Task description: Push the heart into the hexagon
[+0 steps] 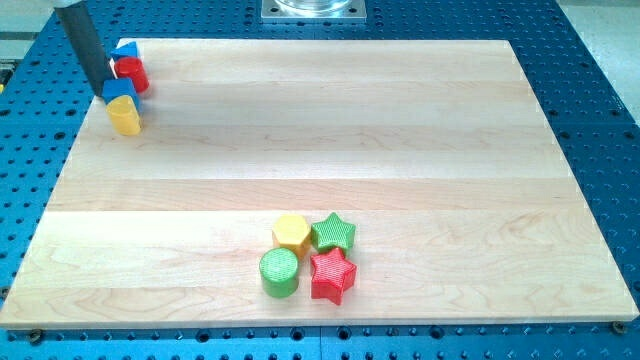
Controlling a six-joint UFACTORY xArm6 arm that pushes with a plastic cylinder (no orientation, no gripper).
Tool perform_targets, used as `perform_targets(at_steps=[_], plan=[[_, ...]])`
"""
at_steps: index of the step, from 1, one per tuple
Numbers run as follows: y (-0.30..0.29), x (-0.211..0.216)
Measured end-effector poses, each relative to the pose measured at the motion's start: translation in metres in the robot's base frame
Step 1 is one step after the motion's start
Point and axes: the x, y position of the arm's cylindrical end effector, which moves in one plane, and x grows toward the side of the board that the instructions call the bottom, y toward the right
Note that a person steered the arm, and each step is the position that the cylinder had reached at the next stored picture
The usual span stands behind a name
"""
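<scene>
Heart (124, 116), yellow and ridged on its sides, is lying near the board's (300, 140) top-left corner, a pale wooden board resting on a blue perforated table (600, 120). Just above the heart a blue block (120, 92) is sitting, with a red block (132, 72) and another blue block (126, 49) beyond it. My tip (107, 97) is touching the nearer blue block's left side; being a bare rod, it is holding nothing. Well apart, toward the bottom, the yellow hexagon (291, 232) is sitting among a green star (334, 233), red star (332, 275) and green cylinder (279, 272).

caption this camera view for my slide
My tip sits among top-left blocks by the yellow heart, far from the yellow hexagon.
</scene>
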Motion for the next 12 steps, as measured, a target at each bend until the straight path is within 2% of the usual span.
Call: perform_targets(at_steps=[2, 5, 6, 7, 9, 10, 11, 12], plan=[[0.041, 0.069], [0.091, 0.084], [0.12, 0.155], [0.162, 0.192], [0.096, 0.135], [0.128, 0.109], [0.208, 0.11], [0.242, 0.119]])
